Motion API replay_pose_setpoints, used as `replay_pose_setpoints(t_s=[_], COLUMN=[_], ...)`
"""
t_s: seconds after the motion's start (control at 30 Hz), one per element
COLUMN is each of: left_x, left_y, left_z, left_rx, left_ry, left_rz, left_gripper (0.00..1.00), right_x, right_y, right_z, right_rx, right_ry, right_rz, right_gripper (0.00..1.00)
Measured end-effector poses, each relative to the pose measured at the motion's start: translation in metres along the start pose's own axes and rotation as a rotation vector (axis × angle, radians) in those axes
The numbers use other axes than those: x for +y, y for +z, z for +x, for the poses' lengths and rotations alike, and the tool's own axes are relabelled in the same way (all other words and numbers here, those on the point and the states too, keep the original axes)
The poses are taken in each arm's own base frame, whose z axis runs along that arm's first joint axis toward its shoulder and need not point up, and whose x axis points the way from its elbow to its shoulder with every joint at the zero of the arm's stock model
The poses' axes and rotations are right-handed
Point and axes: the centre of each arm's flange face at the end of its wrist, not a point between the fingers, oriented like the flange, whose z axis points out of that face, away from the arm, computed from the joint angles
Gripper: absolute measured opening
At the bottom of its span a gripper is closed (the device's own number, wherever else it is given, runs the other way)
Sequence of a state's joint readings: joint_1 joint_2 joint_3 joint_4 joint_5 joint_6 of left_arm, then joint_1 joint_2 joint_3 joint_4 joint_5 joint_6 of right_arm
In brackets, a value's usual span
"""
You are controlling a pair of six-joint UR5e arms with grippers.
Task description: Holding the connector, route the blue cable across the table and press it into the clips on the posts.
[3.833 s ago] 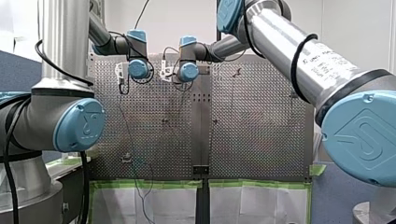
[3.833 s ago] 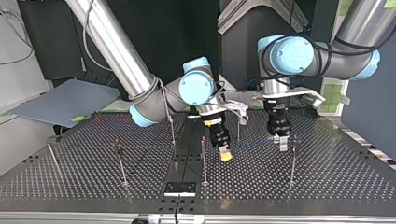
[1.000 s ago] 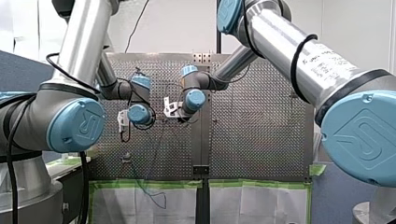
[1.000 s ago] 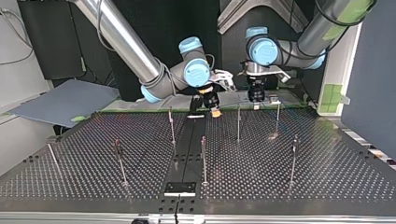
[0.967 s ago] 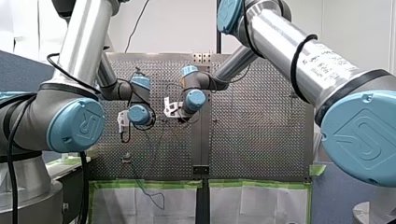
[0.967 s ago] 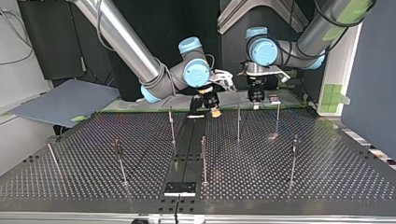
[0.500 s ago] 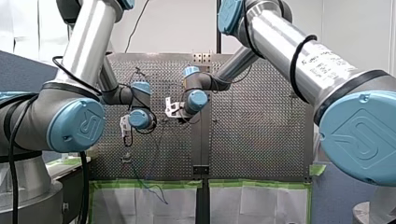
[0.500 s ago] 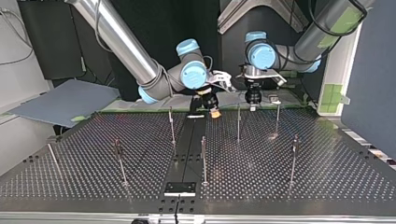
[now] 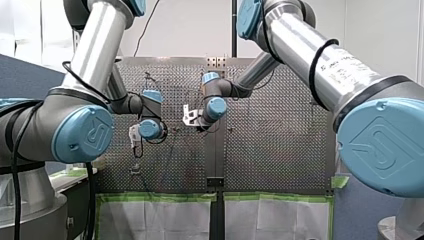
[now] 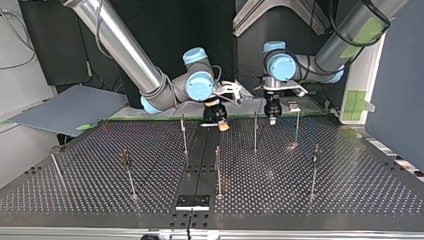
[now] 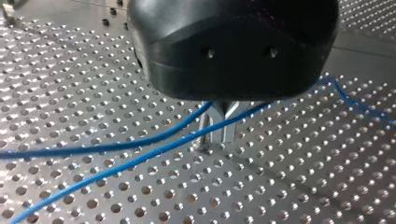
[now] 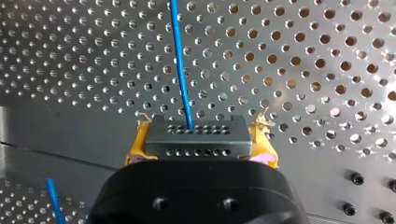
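Clearly, right end effector pinching connector, blue cable leaving it, left end effector, grip unclear

**Materials and finishes on the perforated rig**
The table is bare sheet metal, brushed and reflective. The cable has a smooth blue plastic sheath with a slight gloss. The connector is a dark grey, matt block. The right gripper has a matt black plastic body and yellow, rubbery-looking pads with frayed edges. The arms are satin silver metal tubes with glossy blue plastic caps. The posts are thin bright metal rods. Along the table's edge nearest the arms, matt green tape borders white paper-like sheets.
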State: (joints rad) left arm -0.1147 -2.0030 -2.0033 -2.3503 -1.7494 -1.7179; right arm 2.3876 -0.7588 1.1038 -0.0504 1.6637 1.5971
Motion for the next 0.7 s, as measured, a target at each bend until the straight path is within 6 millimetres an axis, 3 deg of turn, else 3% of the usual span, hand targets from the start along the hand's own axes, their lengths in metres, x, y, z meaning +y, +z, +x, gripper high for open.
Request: replay_pose_setpoints(t_s=[0.3, 0.7], left_x=[0.005, 0.015], left_y=[0.021, 0.051], left_z=[-0.010, 0.011], left_rx=[-0.018, 0.060], left_ry=[-0.019, -0.013], left_rz=[0.008, -0.022], left_gripper=[0.02, 0.02], right_x=[0.006, 0.030], right_y=[0.007, 0.014], right_z=[0.006, 0.009], right_rx=[0.047, 0.061], right_ry=[0.008, 0.022], right_rz=[0.018, 0.004], right_gripper=[0.00, 0.00])
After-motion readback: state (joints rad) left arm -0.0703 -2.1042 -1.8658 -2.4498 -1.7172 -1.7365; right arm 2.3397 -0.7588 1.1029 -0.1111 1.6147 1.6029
